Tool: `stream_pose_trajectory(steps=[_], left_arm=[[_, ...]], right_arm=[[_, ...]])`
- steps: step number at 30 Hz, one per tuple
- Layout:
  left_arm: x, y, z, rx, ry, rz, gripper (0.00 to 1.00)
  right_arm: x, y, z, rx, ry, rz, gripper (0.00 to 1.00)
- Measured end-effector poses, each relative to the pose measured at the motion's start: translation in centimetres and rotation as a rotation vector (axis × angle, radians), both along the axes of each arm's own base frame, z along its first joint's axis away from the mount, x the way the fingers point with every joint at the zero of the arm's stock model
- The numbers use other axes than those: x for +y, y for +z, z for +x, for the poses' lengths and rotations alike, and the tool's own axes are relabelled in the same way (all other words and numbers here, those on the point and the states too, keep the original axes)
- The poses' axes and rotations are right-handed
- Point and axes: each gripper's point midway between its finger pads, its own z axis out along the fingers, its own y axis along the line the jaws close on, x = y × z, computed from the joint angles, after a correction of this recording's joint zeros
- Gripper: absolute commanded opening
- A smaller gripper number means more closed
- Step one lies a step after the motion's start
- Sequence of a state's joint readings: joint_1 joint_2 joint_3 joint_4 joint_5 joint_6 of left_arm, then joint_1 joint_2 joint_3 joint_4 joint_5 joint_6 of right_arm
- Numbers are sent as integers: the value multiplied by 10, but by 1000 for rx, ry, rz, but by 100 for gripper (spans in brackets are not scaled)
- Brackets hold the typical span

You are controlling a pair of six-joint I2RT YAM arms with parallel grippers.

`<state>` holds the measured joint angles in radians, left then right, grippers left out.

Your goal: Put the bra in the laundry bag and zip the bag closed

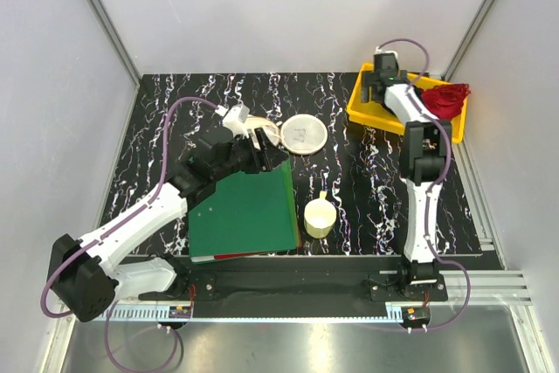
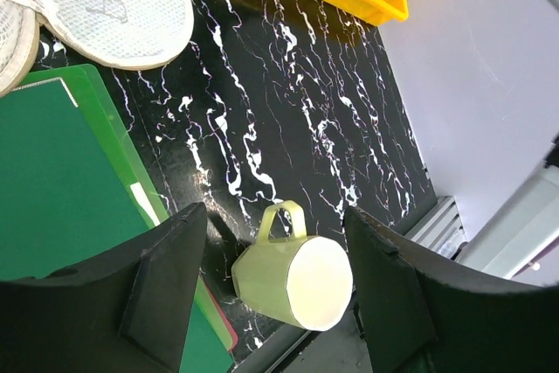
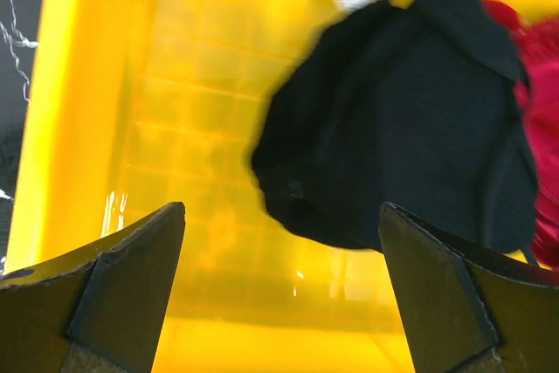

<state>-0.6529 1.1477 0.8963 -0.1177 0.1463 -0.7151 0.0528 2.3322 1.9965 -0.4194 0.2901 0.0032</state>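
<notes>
- The bra (image 3: 402,120) lies inside the yellow tray (image 3: 79,85), a dark, crumpled heap pressed against the red garment (image 3: 541,128) at one side of the tray.
- The right gripper (image 3: 284,277) hangs over the tray with its jaws wide apart and nothing between them; the bra sits ahead of the fingertips, not yet touched.
- We judge the bra to be light, soft and limp. It will sag and trail its straps once lifted, and it should not slip from rubbery pads.
- We would pinch the thick rounded bulge of a cup on the side away from the red garment, so the claw takes only black fabric and does not scrape the tray floor.
- The laundry bag (image 1: 306,134) rests on the table well left of the tray. Two round mesh faces show side by side in the left wrist view (image 2: 109,6), so we judge it unzipped and laid open.
- The left gripper (image 1: 262,148) hovers at the front edge of the bag, jaws apart and empty.
</notes>
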Motion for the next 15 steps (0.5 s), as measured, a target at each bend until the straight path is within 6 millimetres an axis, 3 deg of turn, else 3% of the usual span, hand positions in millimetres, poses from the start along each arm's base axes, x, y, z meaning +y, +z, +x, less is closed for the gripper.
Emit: stream_pose_trajectory(steps=[3,6,9,10,12,13,15], left_arm=[[2,-2,-2,0,-2,8,68],[5,-4,-4,0,0,15,68],[6,-2,-5,-7,2,17,68],[6,-1,-4,-12,4,17,68],[7,0,-4,-20,6,19,68],[8,1,-4,-24,8,21,68],[9,1,-4,-25,8,25,68]], right_arm=[[13,-14,6,36,29,-93,100],[5,-30,9,77,14,-164,97],[-11,-41,9,113,-16,-218,73],[-16,-42,9,117,-27,-229,58],[-23,-40,11,120,-45,-252,44],[-26,-39,11,121,-50,-256,31],[-30,-34,11,123,-63,-268,25]])
